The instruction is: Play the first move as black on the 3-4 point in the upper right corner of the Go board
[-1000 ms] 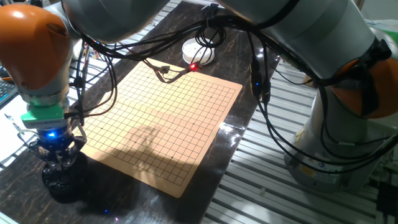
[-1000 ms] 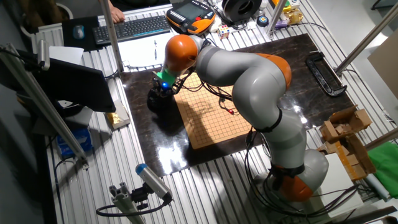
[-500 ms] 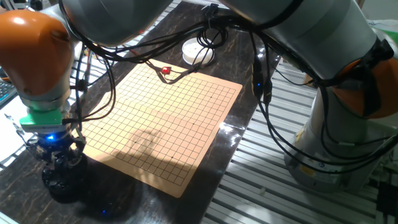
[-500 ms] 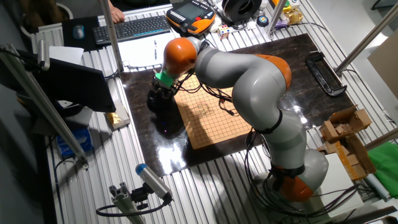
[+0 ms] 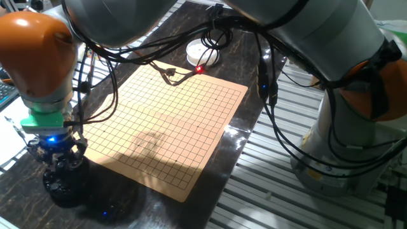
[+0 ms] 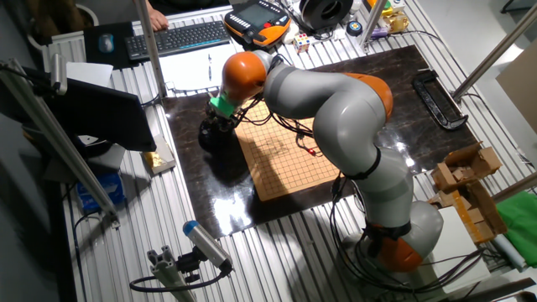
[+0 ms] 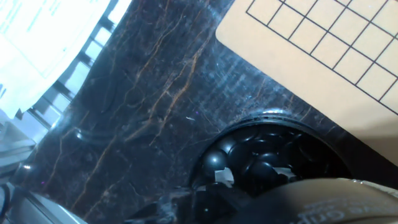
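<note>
Black, glossy stones fill a dark round bowl that stands on the dark marble tabletop, just off a corner of the tan Go board. In one fixed view the gripper hangs right over this bowl at the near left, its fingers reaching down to the rim; a blue light glows on the wrist above. The fingers are apart, not closed on a stone, though the hand view shows only a blurred dark edge at the bottom. No stone lies on the board's grid. A white bowl sits past the board's far edge.
</note>
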Motion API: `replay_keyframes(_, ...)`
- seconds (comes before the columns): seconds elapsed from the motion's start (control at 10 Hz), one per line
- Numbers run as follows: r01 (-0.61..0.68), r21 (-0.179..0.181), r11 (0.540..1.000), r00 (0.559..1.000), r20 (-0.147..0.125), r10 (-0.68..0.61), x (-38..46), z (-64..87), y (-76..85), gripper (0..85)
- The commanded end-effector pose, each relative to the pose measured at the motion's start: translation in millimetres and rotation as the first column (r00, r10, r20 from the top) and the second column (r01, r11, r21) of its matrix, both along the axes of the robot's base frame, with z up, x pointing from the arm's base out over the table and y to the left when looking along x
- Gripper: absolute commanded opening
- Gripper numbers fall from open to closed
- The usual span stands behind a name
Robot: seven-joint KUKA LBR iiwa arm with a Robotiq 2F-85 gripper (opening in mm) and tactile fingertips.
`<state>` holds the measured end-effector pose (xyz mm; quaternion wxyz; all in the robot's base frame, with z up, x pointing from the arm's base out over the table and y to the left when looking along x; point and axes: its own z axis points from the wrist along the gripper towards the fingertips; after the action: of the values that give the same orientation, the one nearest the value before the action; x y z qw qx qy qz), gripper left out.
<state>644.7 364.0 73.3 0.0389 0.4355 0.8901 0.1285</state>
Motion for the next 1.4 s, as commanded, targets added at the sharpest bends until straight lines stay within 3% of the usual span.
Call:
replay_keyframes(0.0,0.001,-0.003,1.000,1.000,0.005,-0.001,1.2,-4.0,0.2,38.7)
replay_keyframes(0.6,-0.014,-0.004,1.000,1.000,0.014,0.014,-0.3,-8.6,2.3,33.7)
replay_keyframes(1.0,-0.053,-0.003,0.999,0.998,0.027,0.053,-0.7,-8.1,2.4,1.3)
replay_keyframes(1.3,-0.073,-0.013,0.997,0.997,0.023,0.074,-2.5,-4.2,2.8,0.7)
